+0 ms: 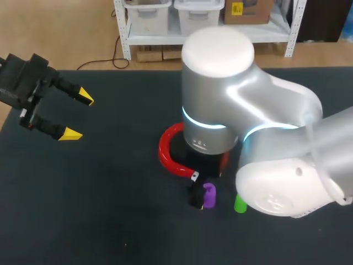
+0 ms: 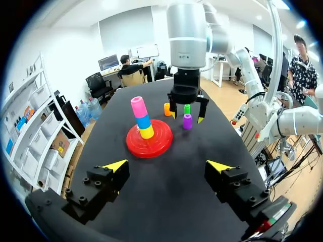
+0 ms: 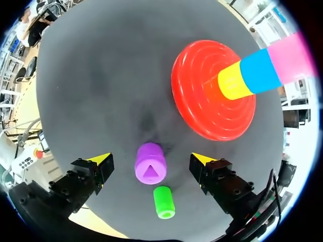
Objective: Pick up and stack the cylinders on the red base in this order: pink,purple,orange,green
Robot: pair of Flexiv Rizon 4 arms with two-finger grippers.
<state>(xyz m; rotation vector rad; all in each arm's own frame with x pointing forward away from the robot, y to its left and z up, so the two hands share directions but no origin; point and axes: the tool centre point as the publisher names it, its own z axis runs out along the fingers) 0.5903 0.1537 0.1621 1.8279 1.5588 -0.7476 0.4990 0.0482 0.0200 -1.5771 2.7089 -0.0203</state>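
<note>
- A dark table (image 1: 110,210) with a matte top carries everything.
- The purple cylinder (image 3: 150,163) stands upright with its long axis vertical, just off the rim of the red base (image 3: 202,106). Its flat top faces straight up at the right wrist camera.
- It is short, smooth and violet, with rounded edges and a triangular socket sunk into the top face.
- The right gripper (image 3: 151,160) hangs directly over it with its jaws spread wide. One yellow tip is on each side of the cylinder and neither touches it.
- The green cylinder (image 2: 187,109) stands upright just beside the purple one, on the side away from the base. The orange cylinder (image 2: 167,109) stands near them.
- On the base's centre a stack rises vertically: a yellow cylinder (image 2: 147,132) at the bottom, a blue cylinder (image 2: 143,121) in the middle and the pink cylinder (image 2: 138,107) on top.
- In the head view the right arm (image 1: 265,138) hides most of the base.
- The left gripper (image 1: 77,115) is well apart at the table's far left, its fingers wide open and holding nothing.
</note>
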